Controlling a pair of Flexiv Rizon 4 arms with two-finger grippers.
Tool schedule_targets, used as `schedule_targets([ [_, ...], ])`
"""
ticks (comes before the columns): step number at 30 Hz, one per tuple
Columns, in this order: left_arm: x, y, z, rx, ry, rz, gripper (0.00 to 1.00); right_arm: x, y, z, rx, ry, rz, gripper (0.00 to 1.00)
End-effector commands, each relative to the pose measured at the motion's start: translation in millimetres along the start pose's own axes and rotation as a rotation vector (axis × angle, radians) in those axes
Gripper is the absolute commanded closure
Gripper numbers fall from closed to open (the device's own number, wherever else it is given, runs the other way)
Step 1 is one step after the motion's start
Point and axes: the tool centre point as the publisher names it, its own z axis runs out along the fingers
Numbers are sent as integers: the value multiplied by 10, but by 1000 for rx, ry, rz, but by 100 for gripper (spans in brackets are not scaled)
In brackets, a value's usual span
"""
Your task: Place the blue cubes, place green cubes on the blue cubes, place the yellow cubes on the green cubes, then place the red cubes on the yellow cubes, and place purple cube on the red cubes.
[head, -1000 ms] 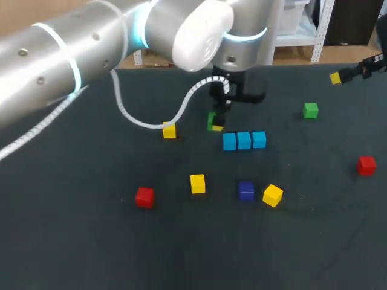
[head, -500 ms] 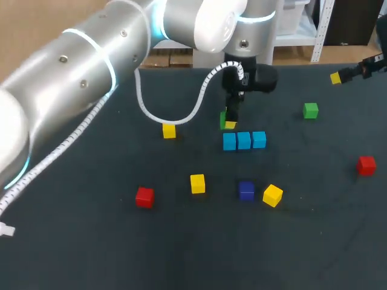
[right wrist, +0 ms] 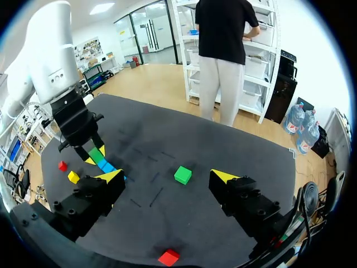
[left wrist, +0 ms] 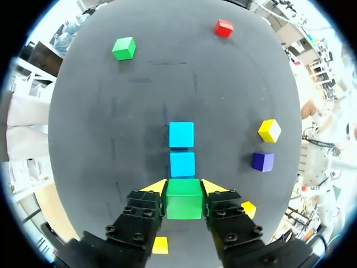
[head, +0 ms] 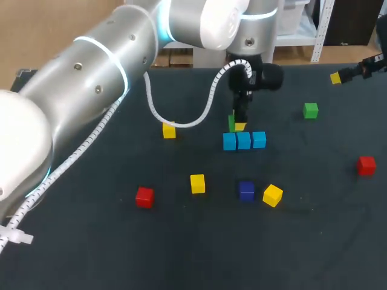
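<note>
Up front, a red cube [head: 144, 197], two yellow cubes [head: 198, 183] and a purple cube [head: 246, 190] lie loose on the table [head: 91, 241]. Beyond them, the left hand [left wrist: 184, 188] pinches a green cube [left wrist: 184, 204] at one end of the blue row [head: 243, 141]. The green layer looks just begun; next comes lowering squarely, then release. Farthest off, a second green cube [right wrist: 182, 175] waits before the spread, empty right hand [right wrist: 167, 176].

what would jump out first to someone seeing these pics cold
The big left arm spans the head view from its left, its left gripper shut on a green cube just over one end of the row of blue cubes. The right gripper hangs open at the table's far right edge.
</note>
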Motion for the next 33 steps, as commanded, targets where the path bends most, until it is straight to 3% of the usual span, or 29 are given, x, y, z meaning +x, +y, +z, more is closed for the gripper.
schedule_targets([
  [1,55,-92,55,-26,-13,-8,100,-2,-13,7,-6,-1,-1,0],
  [10,62,-130,131,-36,1,-21,100,-2,-13,7,-6,-1,-1,0],
  [12,57,-142,144,-40,3,-20,91,-2,-13,7,-6,-1,-1,0],
  [21,65,-109,195,-50,14,-18,84,-2,-13,7,-6,-1,-1,0],
  [26,58,-93,211,-56,17,-17,65,-2,-13,7,-6,-1,-1,0],
  [33,44,-49,218,-66,17,-17,66,-2,-13,7,-6,-1,-1,0],
])
